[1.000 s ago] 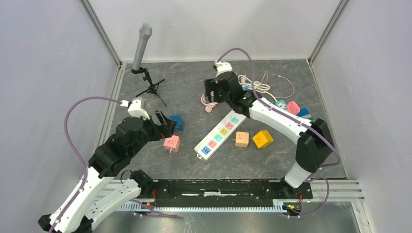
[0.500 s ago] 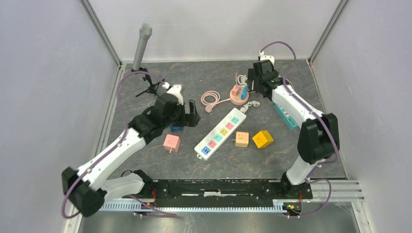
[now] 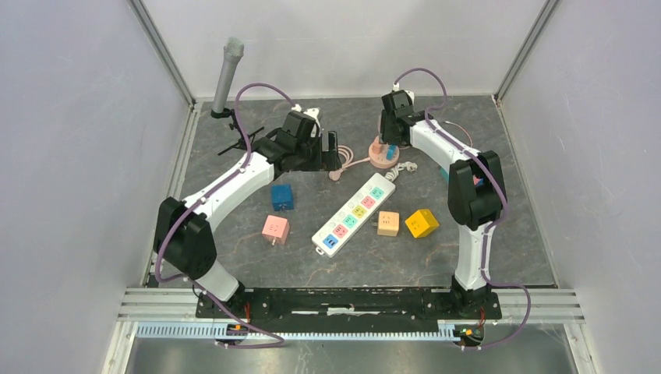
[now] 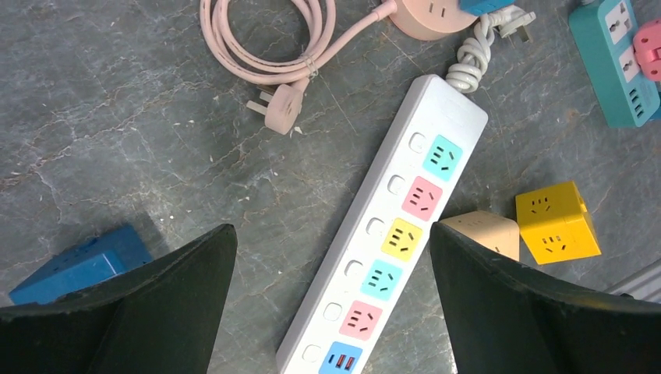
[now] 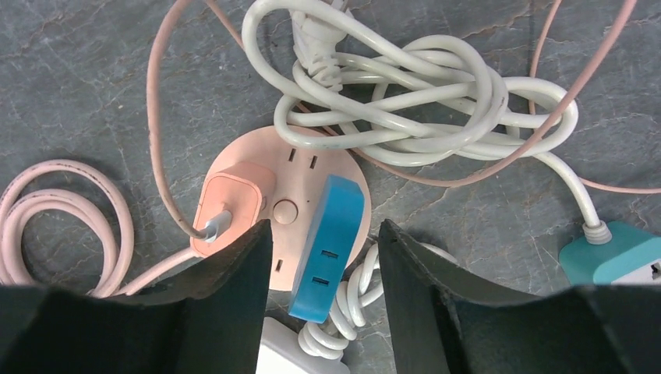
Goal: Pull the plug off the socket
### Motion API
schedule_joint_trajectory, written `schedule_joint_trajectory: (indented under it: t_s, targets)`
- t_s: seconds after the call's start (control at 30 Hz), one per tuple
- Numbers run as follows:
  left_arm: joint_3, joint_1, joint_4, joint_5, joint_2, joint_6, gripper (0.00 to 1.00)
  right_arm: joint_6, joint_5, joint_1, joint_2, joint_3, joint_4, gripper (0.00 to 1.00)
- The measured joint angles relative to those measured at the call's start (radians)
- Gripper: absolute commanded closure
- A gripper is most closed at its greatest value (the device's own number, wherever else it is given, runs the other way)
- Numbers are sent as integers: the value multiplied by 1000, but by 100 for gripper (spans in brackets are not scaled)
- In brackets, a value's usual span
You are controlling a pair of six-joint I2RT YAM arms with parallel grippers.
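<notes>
Because the blue plug (image 5: pixel 329 245) sits seated in the round pink socket (image 5: pixel 269 152) at the far middle of the surface (image 3: pixel 390 261), the right arm (image 3: pixel 436 148) is stretched to the far side and hangs over it. Its jaws are spread, with one finger (image 5: pixel 222 312) on either side of the plug's near end, and neither visibly touches it. That straddle looks like a line-up for a pinch across the plug's narrow sides, which would allow a straight pull upward.

The left arm (image 3: pixel 234 175) reaches in from the left. Its jaws are also spread and hold nothing, hovering by the coiled pink cord, left of the white power strip (image 4: pixel 390 226) that lies just near of the socket. My guess is that it is there to pin the socket down (a light disc would likely lift with the plug), though nothing rests on the socket yet.

The spot is crowded. A pink adapter (image 5: pixel 231 204) with a thin lead is plugged into the same disc just beside the blue plug, so the finger on that side has little room. A tangle of white cable (image 5: pixel 405 86) lies across the socket's far rim, and the strip's bundled lead (image 4: pixel 471 56) lies against its near side. The socket's own pink cord (image 4: pixel 261 39) is coiled to the left, and a teal strip (image 5: pixel 616 253) lies to the right. The blue cube (image 3: pixel 282 196), pink cube (image 3: pixel 275 229), beige cube (image 3: pixel 388 224) and yellow cube (image 3: pixel 422 223) lie nearer, well apart from the socket.
</notes>
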Motion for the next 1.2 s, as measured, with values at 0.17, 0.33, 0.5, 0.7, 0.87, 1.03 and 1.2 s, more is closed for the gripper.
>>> schedule_joint_trajectory:
  t_s: [0.17,0.33,0.5,0.7,0.87,1.03,1.2]
  targets:
    - [10,33,-2,28,5,17,1,34,34,9,1,-1,3,54]
    - [10,63,2,50,5,44,0,50,64,14,9,0,2,60]
    - [10,76,18,76,5,44,1,49,61,15,46,20,-20,74]
    - [29,76,66,101,52,44,7,50,30,19,30,-17,24,83]
    - [111,76,95,129,188,43,11,53,4,41,0,-67,56,84]
    - [153,76,133,165,290,42,22,77,-33,103,-12,-95,92,84]
    - [159,77,159,192,350,40,34,108,-71,181,-14,-107,121,84]
